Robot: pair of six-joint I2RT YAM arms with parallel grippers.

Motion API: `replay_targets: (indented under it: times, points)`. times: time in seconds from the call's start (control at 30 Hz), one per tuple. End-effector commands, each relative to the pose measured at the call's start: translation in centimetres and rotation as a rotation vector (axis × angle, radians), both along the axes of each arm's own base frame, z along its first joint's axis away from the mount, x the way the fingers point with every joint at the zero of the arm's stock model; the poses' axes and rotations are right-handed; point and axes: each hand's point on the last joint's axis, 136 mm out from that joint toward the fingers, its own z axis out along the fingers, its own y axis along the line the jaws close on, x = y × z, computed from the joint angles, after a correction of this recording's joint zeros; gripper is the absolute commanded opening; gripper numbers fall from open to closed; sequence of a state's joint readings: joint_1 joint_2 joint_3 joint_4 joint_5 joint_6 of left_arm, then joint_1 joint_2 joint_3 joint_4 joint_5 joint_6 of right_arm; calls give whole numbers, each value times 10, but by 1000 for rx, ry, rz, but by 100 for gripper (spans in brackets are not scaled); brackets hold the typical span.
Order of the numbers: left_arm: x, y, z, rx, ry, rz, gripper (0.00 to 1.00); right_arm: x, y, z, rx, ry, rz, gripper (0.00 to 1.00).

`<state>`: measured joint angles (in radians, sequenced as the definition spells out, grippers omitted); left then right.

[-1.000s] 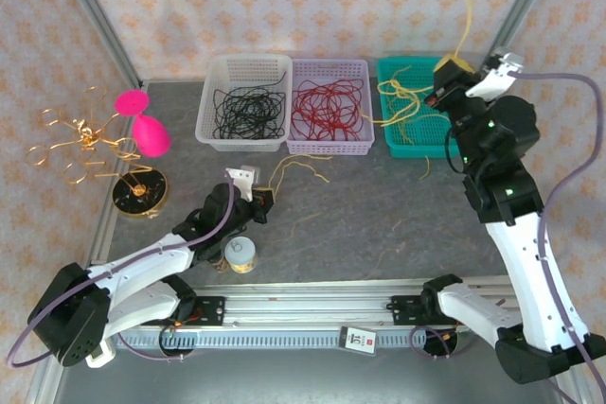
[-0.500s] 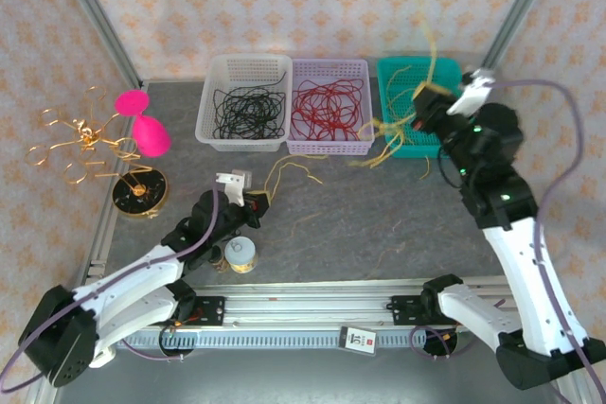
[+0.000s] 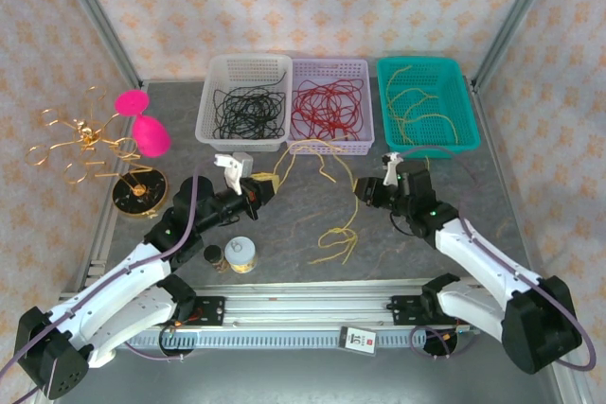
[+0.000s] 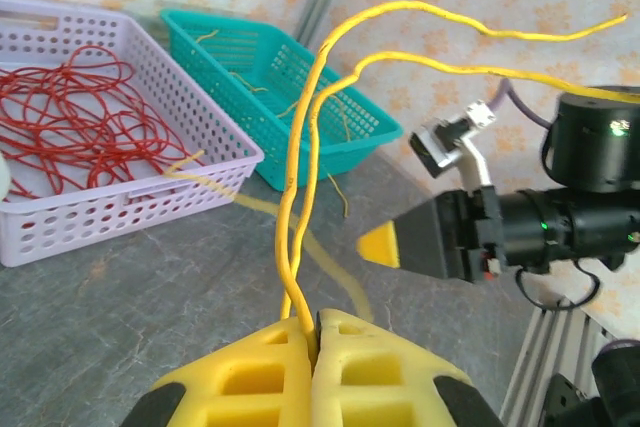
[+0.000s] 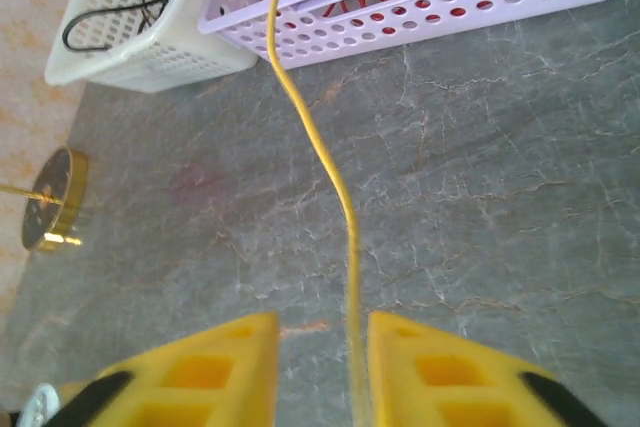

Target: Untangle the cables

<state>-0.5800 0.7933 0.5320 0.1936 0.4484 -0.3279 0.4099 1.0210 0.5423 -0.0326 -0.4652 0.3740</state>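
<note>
Left gripper (image 4: 315, 322): clenched on two yellow cables (image 4: 289, 189).
Right gripper (image 5: 320, 332): released, slightly open around one cable.
Table (image 3: 502, 186): more yellow cables loose between grippers.

This looks like a robot test lab: a gray table (image 3: 379, 210) with a metal rail (image 3: 303, 298) along its near edge where the left arm (image 3: 133, 272) and the right arm (image 3: 478, 254) are bolted down, a silver post (image 3: 99, 16) at each far corner, and flowery walls (image 3: 312, 7) around it.

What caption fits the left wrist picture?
Left gripper shut on yellow cables, teal basket behind.
</note>
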Motion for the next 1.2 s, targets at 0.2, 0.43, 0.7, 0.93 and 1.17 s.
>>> replay_targets:
  times: [0.2,0.43,0.7,0.93,1.17]
  points:
    - [6,-7,6,71,-58,-37,0,18,-30,104,-118,-239,-102,61]
    - [14,-10,12,85,-77,-24,0,-15,23,164,136,-294,205,55]
    - [21,-7,7,126,-55,7,0,-63,34,172,210,-297,390,50]
    - [40,3,-3,172,10,112,0,-81,32,176,243,-298,423,51]
    - [46,6,-5,186,44,141,0,-71,29,167,219,-287,378,53]
